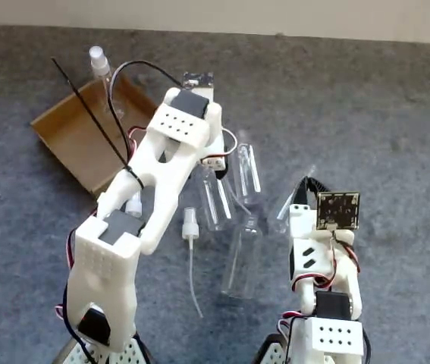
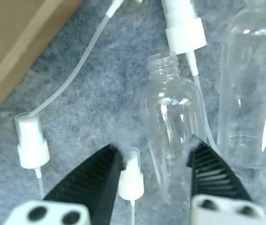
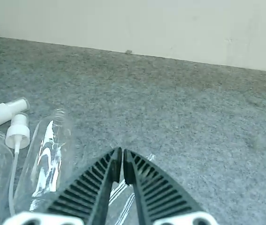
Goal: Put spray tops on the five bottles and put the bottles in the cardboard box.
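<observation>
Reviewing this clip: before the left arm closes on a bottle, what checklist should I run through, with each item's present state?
1. Left gripper open: ok, its jaws stand either side of the uncapped bottle.
2. Gap free of other things: not ok, a loose spray top lies between the jaws beside that bottle.
3. Bottle neck bare for a top: ok.
4. Right gripper ready to take a top: not ok, it is shut.
5. Cardboard box has room: ok, bare floor shows, with one topped bottle at its far corner.
</observation>
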`<state>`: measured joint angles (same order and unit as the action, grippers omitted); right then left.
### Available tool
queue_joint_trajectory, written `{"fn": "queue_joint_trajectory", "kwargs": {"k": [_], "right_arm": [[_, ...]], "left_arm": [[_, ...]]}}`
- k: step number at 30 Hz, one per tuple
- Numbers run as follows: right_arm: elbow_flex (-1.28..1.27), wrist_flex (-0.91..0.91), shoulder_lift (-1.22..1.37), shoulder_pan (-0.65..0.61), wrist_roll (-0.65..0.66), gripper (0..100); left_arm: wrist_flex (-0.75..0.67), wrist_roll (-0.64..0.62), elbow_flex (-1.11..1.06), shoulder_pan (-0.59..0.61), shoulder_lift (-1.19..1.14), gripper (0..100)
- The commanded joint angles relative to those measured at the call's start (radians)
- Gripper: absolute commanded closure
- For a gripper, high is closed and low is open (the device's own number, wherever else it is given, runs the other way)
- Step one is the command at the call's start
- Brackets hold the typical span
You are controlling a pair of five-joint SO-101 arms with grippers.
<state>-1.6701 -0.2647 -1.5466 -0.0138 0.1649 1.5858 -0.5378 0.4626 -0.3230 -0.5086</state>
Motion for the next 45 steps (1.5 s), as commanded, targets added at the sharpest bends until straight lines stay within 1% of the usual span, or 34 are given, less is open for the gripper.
{"fn": "queue_joint_trajectory", "kwargs": {"k": [1,5,11,15,18,20,26,29,33,38,42,44,45], "right_arm": [[-0.127,0.027,-0.012,0.012,0.011,99.3],[-0.127,0.027,-0.012,0.012,0.011,99.3],[-0.127,0.027,-0.012,0.012,0.011,99.3],[-0.127,0.027,-0.012,0.012,0.011,99.3],[-0.127,0.028,-0.012,0.012,0.011,99.3],[-0.127,0.028,-0.012,0.012,0.011,99.3],[-0.127,0.028,-0.012,0.012,0.011,99.3],[-0.127,0.028,-0.012,0.012,0.011,99.3],[-0.127,0.028,-0.012,0.012,0.011,99.3],[-0.127,0.027,-0.012,0.012,0.011,99.3],[-0.127,0.027,-0.012,0.012,0.011,99.3],[-0.127,0.027,-0.012,0.012,0.011,99.3],[-0.127,0.027,-0.012,0.012,0.011,99.3]], "left_arm": [[0.005,0.006,0.035,-0.010,-0.019,83],[0.005,-0.091,0.035,-0.012,-0.068,83],[0.008,-0.101,0.056,-0.007,-0.068,83],[0.012,-0.123,0.073,-0.013,-0.047,76],[0.012,-0.210,0.067,-0.021,-0.050,73],[0.005,-0.250,0.024,-0.027,-0.048,73],[0.000,-0.313,-0.073,-0.051,-0.048,73],[-0.044,-0.347,-0.119,-0.050,-0.048,73],[-0.114,-0.399,-0.182,-0.047,-0.048,77],[-0.132,-0.399,-0.186,-0.044,-0.041,84],[-0.132,-0.394,-0.186,-0.044,-0.041,85],[-0.132,-0.342,-0.185,-0.044,-0.041,85],[-0.132,-0.293,-0.180,-0.044,-0.041,85]]}}
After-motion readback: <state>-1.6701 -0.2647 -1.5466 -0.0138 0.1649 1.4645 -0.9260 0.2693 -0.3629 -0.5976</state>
